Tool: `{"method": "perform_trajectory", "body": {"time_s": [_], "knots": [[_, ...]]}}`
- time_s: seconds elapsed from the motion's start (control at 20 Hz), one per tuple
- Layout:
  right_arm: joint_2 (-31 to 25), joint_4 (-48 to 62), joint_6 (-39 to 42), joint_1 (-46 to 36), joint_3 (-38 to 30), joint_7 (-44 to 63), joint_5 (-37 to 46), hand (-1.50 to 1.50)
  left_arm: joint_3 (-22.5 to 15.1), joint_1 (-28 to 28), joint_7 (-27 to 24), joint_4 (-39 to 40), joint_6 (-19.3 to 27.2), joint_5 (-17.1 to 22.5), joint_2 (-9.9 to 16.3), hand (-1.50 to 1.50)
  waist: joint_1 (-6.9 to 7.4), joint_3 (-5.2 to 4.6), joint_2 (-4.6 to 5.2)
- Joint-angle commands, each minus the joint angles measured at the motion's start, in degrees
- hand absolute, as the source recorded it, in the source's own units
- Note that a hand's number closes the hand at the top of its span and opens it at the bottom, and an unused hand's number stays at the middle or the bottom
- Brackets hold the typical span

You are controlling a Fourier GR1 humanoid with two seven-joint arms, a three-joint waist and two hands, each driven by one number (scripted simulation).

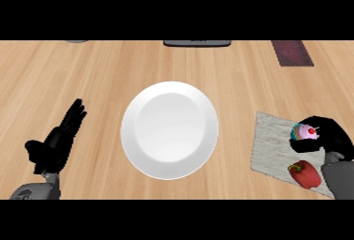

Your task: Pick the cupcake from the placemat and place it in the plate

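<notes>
Red pepper [305, 174] beside cupcake-holding right hand [325, 136]

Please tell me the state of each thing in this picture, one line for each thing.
cupcake: held in the right hand, over the placemat.
right hand: shut on the cupcake.
left hand: open, resting, fingers up.
plate: nothing on it.
red pepper: lying on the placemat's near edge.
</notes>
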Motion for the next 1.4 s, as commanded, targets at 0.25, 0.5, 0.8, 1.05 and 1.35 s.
{"method": "perform_trajectory", "body": {"time_s": [0.25,0.5,0.8,1.05,1.35], "knots": [[9.3,-21.7,-7.8,26.1,16.6,-4.9,9.7,1.50,1.1,2.8,-1.1,-0.3,0.6,-0.3,-0.5,0.00,-2.56,0.05,-0.72],[7.7,-37.4,-17.0,36.5,23.5,-1.5,24.0,1.50,2.3,0.9,-1.8,2.1,-0.6,0.6,-0.2,0.00,-2.38,-0.02,-0.34],[4.5,-54.8,-19.8,51.5,30.1,-1.5,33.0,1.50,1.6,3.1,0.1,-1.7,-1.8,0.2,0.6,0.00,-1.42,0.09,-0.27],[4.3,-67.6,-19.5,56.0,34.6,1.3,41.9,1.50,2.1,-0.6,1.6,-0.2,-0.5,-0.1,-0.5,0.00,-1.27,0.11,-0.15],[8.0,-77.2,-15.4,52.6,40.2,4.3,54.6,1.50,1.8,0.4,0.7,-0.7,-0.3,-0.8,-1.2,0.00,-0.70,0.10,-0.06]]}}
